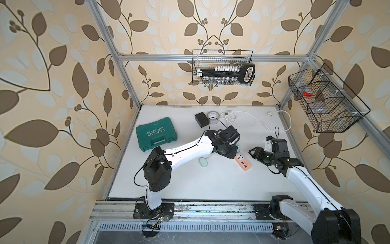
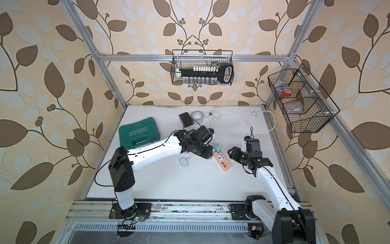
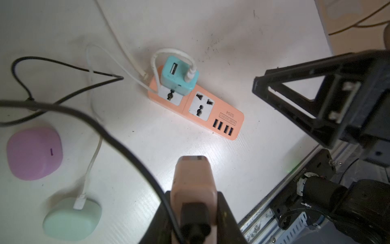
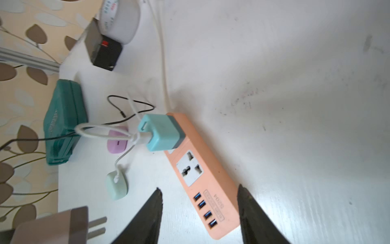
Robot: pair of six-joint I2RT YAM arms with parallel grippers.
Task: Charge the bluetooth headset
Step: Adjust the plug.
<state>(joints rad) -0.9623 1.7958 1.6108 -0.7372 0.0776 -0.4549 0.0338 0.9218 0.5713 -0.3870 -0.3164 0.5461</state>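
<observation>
A white table (image 1: 190, 186) stood inside a cell with leaf-patterned walls, and two robot arms reached over it. The left claw (image 3: 194, 198) was clamped firmly on a pale pink plug adapter (image 3: 193, 177), one jaw pressed against each side. A black cable (image 3: 38, 105) ran out of the adapter's back. In the right wrist view the adapter's two metal prongs pointed out into the air. Just ahead of this claw lay an orange power strip (image 4: 213, 169), flat on the table between the two claws. The right claw (image 4: 199, 189) stood open and empty, its jaws well apart, and the strip's USB end showed below the gap. A teal adapter (image 3: 179, 76) sat plugged into the strip's opposite end. A white cable (image 3: 92, 156) ran from it to a mint-green headset case (image 3: 71, 219) and was plugged into the case. The case lay on the table beside the left claw, on the side away from the right claw. A purple case (image 3: 34, 153) lay near the mint one. Well beyond the left claw, toward the back wall, sat a green tool case (image 1: 156, 134), a black box (image 1: 202, 119) and a tape roll (image 1: 213, 116).
</observation>
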